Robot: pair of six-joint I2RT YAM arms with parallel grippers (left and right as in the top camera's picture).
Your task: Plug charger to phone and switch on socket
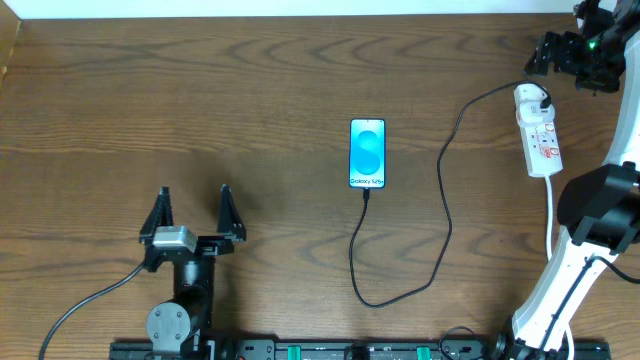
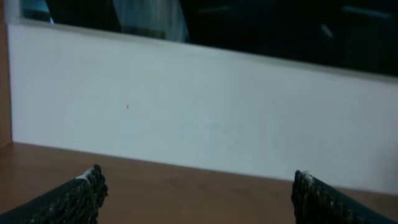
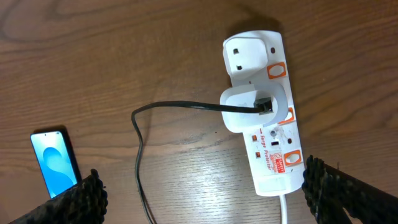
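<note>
The right claw [image 3: 202, 177] is hovering spread wide, the socket [image 3: 264, 118] lying just ahead between its fingers, long axis pointing away from it; the left claw [image 1: 193, 212], also spread, is sitting well apart.

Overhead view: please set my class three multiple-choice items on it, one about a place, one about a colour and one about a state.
1. Where does the socket lie on the table?
A) at the centre
B) near the right edge
C) near the left edge

2. What colour is the screen of the phone?
A) red
B) blue
C) green

3. In what state is the left gripper?
A) open, empty
B) shut on the phone
C) shut, empty

Answers:
1 B: the overhead view shows it far right.
2 B: the screen is bright blue.
3 A: its fingers stand wide apart with only bare wood between them.
</note>
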